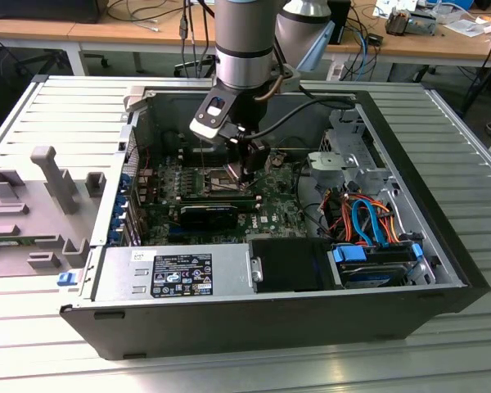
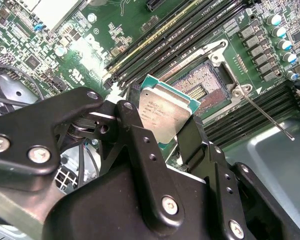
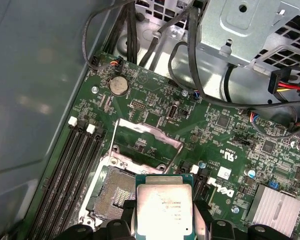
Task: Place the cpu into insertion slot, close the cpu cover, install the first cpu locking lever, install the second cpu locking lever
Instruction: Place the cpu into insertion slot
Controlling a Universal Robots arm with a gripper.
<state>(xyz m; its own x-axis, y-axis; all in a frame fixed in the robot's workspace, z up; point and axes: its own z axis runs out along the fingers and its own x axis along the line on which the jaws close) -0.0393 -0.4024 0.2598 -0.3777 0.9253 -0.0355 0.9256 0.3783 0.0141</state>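
Note:
My gripper (image 2: 162, 127) is shut on the cpu (image 2: 165, 115), a flat square chip with a silver-grey top and green edge, gripped on two opposite sides by the black fingers (image 2: 132, 125). In the first wrist view the cpu (image 3: 164, 205) hangs just above and beside the insertion slot (image 3: 115, 187), which lies open with its dark pin field bare. The cpu cover (image 3: 147, 145), a thin silver frame, is swung open and tilted up above the green board beyond the slot. A thin metal locking lever (image 2: 270, 117) sticks out past the insertion slot (image 2: 202, 85). In the exterior view the gripper (image 1: 250, 168) is low inside the open computer case.
Long black memory slots (image 3: 75, 165) run beside the socket. A silver heat sink (image 3: 275, 210) and a grey metal drive cage (image 3: 250, 30) with black cables (image 3: 190, 60) stand nearby. The case walls (image 1: 229, 327) ring the motherboard; grey fixtures (image 1: 53, 176) sit at the exterior view's left.

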